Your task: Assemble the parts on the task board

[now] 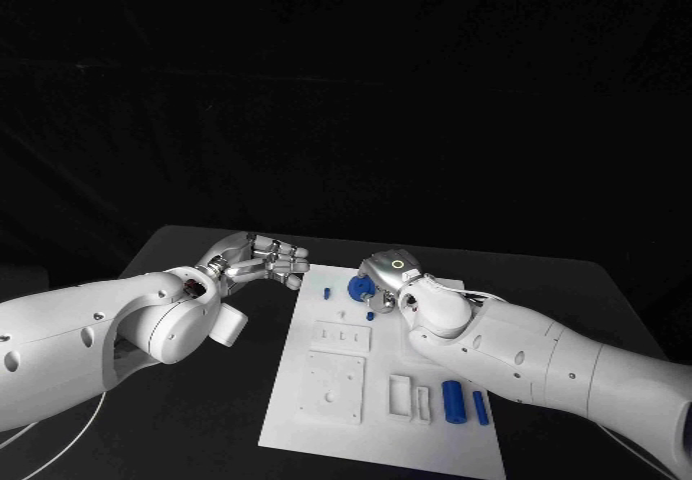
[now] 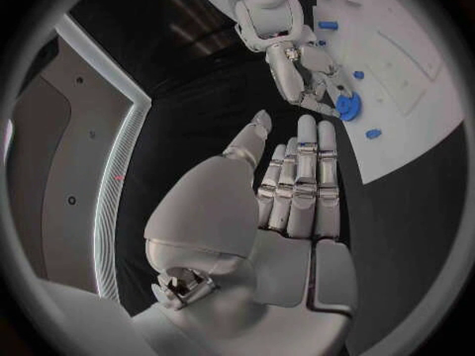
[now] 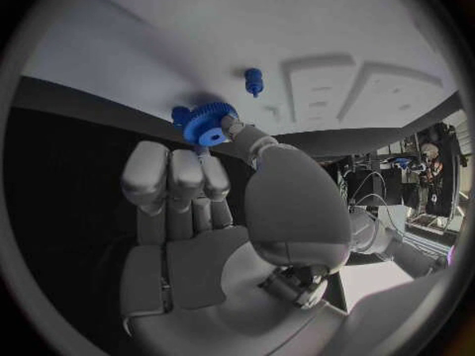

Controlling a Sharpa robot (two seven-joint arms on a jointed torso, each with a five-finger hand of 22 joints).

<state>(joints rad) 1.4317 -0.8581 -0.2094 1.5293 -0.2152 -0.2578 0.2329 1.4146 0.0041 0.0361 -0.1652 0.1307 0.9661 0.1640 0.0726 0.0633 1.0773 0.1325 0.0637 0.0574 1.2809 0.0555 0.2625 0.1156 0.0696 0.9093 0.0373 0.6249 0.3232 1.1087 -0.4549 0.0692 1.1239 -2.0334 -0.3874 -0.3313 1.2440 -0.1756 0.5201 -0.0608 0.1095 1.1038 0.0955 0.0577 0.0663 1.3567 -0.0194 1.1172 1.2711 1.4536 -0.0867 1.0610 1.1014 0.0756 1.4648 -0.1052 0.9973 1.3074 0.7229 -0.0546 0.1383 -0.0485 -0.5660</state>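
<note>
1. Board (image 1: 378, 420): white plate at table (image 1: 577, 290) centre
2. Right hand (image 1: 387, 278): over board's far edge, thumb and fingertip pinching blue gear (image 3: 208, 123)
3. Left hand (image 1: 263, 262): left of board over table, fingers straight and pressed together, holding nothing
4. Blue cylinders (image 1: 456, 401): lying at board's near right

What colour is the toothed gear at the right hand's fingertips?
Blue: the small toothed gear at the right hand, clearest in the right wrist view.
</note>
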